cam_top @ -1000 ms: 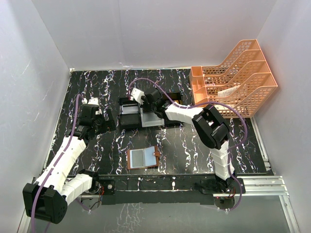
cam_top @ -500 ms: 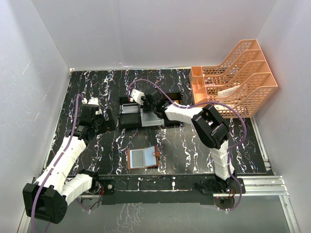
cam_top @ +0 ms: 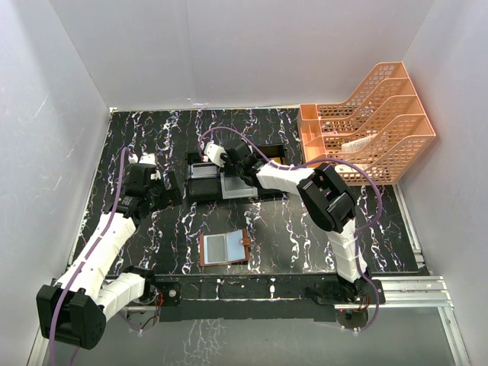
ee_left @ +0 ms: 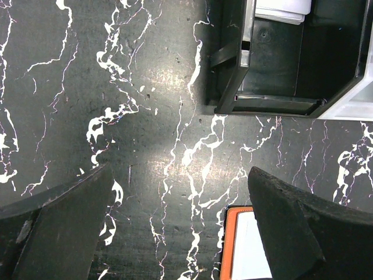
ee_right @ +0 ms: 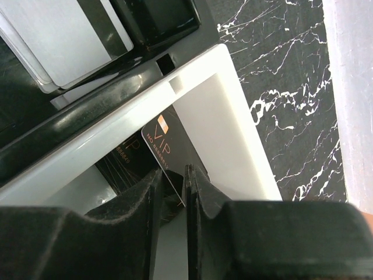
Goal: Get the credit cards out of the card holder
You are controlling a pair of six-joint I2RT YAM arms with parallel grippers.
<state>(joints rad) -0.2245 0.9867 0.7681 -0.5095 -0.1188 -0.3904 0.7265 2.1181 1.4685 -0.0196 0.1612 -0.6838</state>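
Note:
The card holder [cam_top: 225,248] lies spread open on the table's near middle, brown with pale grey-blue inner faces; I cannot tell cards from pockets there. Its corner [ee_left: 247,248] shows by my left gripper's right finger. My left gripper [ee_left: 180,233] hovers wide open over bare table, left of the holder and holding nothing. My right gripper [cam_top: 227,162] reaches into the tray [cam_top: 242,188]. Its jaws [ee_right: 173,175] stand slightly apart around a black VIP card [ee_right: 169,146], which leans tilted in the white compartment [ee_right: 233,116]. Pale grey credit cards [ee_right: 70,41] lie in the neighbouring black compartment.
The black-and-white compartment tray [ee_left: 274,58] sits at the table's far middle. An orange mesh file rack [cam_top: 366,122] fills the far right corner. White walls close in the table on three sides.
My right gripper's jaws have parted a little around the black card, and the wrist has edged slightly down. The left arm and the card holder have not moved.

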